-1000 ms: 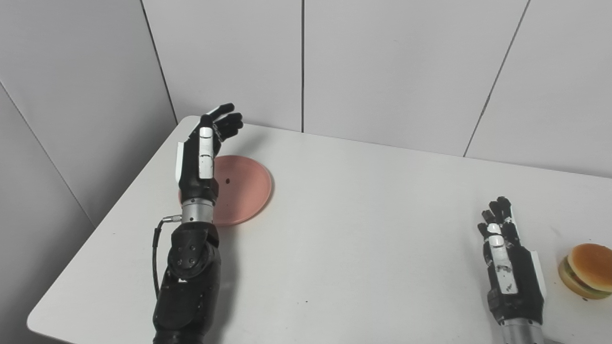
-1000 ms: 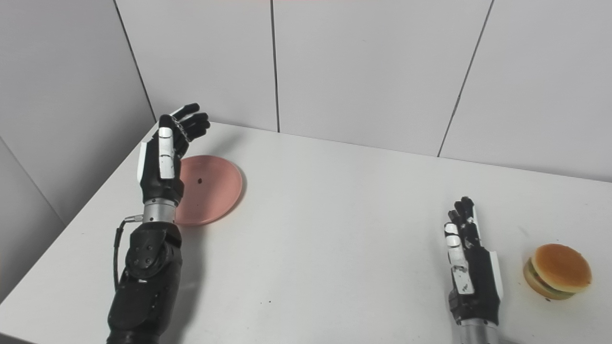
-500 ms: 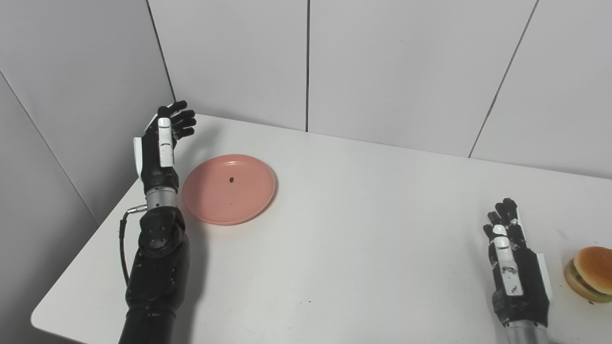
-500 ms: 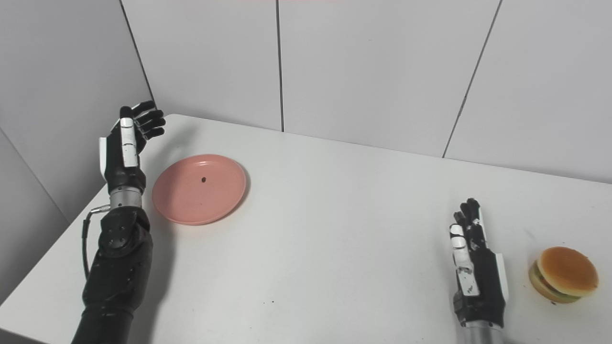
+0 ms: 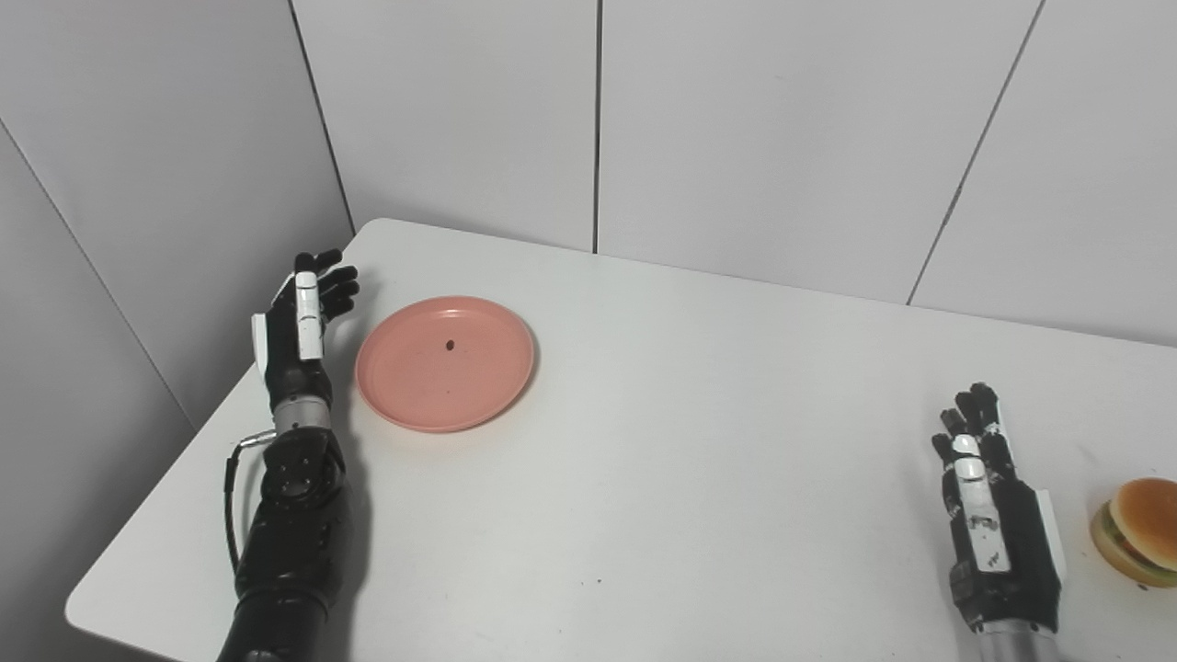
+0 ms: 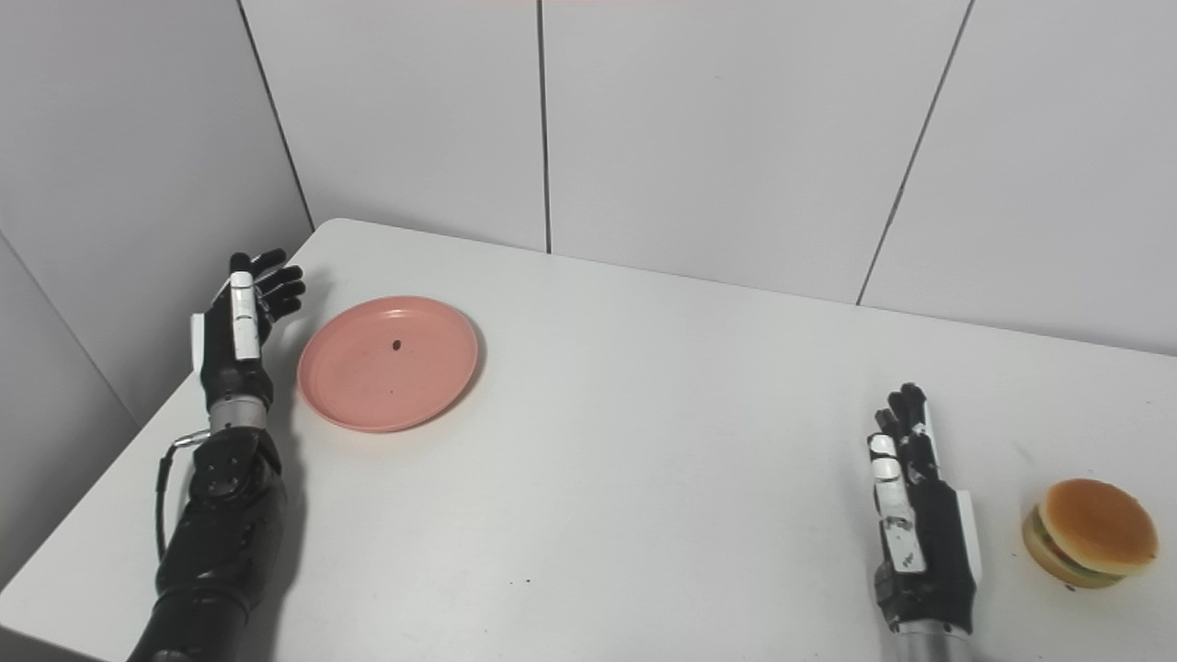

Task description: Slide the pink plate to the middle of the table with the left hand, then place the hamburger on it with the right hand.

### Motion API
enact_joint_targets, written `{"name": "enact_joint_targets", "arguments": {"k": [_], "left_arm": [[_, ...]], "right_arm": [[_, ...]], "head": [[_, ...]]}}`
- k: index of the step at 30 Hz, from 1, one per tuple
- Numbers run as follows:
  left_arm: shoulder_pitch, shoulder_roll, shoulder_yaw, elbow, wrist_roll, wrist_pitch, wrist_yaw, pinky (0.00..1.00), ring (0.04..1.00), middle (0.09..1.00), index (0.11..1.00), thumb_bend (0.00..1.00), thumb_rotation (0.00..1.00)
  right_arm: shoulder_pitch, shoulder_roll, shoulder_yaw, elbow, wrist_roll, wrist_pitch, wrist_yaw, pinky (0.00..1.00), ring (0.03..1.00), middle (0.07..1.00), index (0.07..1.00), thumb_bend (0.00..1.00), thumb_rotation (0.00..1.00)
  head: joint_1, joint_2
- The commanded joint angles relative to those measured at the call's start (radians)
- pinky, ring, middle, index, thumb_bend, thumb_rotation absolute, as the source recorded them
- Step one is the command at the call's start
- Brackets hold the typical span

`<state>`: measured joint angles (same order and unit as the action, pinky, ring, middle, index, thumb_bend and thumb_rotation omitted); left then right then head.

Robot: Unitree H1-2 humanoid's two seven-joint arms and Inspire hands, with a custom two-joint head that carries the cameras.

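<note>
My left robot hand (image 5: 299,322) hovers released just left of the pink plate (image 5: 446,362), which sits unmoved near the white bench (image 5: 644,478)'s far-left corner, while my right robot hand (image 6: 919,524), also released, waits beside the untouched hamburger (image 6: 1090,531) at the right edge.

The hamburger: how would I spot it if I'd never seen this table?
Find the white table and follow its near edge to the far right. Just right of the black right robot hand sits the hamburger, the only bun-topped, layered thing there.
</note>
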<state>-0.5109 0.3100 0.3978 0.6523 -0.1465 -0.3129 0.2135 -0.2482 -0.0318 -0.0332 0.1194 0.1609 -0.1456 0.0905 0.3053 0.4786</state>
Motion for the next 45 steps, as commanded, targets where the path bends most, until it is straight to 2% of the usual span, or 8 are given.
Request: {"name": "enact_joint_targets", "arguments": {"k": [1,8,17,21,25,30,34,45], "left_arm": [[-0.053,0.037,-0.001,0.024,0.008,-0.042,0.016,0.77,0.69,0.666,0.647,0.67,1.0],[-0.059,0.04,-0.022,0.104,-0.01,-0.061,-0.014,0.72,0.682,0.67,0.661,0.66,1.0],[-0.034,0.001,-0.034,0.052,-0.064,-0.01,-0.053,0.78,0.725,0.703,0.69,0.71,1.0],[-0.026,-0.017,-0.046,0.031,-0.072,0.007,-0.054,0.71,0.709,0.706,0.7,0.68,1.0],[-0.007,-0.036,-0.061,-0.026,-0.098,0.063,-0.084,0.71,0.721,0.721,0.713,0.69,1.0],[0.033,-0.066,-0.107,-0.14,-0.161,0.224,-0.19,0.78,0.797,0.786,0.775,0.73,1.0],[0.045,-0.096,-0.119,-0.176,-0.199,0.288,-0.223,0.81,0.817,0.8,0.79,0.72,1.0],[0.066,-0.157,-0.141,-0.243,-0.217,0.336,-0.262,0.78,0.799,0.79,0.773,0.73,1.0]], "right_arm": [[0.005,0.0,0.002,0.0,0.012,0.006,0.013,1.0,1.0,1.0,0.992,0.64,0.77],[0.005,0.002,0.003,-0.013,0.012,0.014,0.012,1.0,1.0,1.0,1.0,0.61,0.77],[0.003,0.009,-0.002,-0.012,0.007,0.007,0.0,1.0,1.0,1.0,1.0,0.63,0.77],[0.003,0.007,0.001,-0.015,0.004,0.013,-0.002,1.0,1.0,1.0,1.0,0.65,0.77],[0.001,-0.002,0.007,-0.012,-0.009,0.009,0.001,1.0,1.0,1.0,1.0,0.64,0.8],[-0.007,-0.007,-0.003,-0.002,-0.009,0.003,0.0,1.0,1.0,1.0,0.997,0.66,0.79],[-0.009,-0.006,-0.006,-0.002,-0.011,-0.007,0.0,1.0,1.0,1.0,0.995,0.62,0.79],[-0.007,-0.002,-0.001,-0.001,-0.028,-0.02,-0.007,1.0,1.0,1.0,0.996,0.63,0.8]], "head": [[-0.004,0.0],[-0.005,0.001],[-0.012,0.005],[-0.013,0.005],[-0.012,0.01],[-0.018,0.012],[-0.019,0.014],[-0.035,0.021]]}}
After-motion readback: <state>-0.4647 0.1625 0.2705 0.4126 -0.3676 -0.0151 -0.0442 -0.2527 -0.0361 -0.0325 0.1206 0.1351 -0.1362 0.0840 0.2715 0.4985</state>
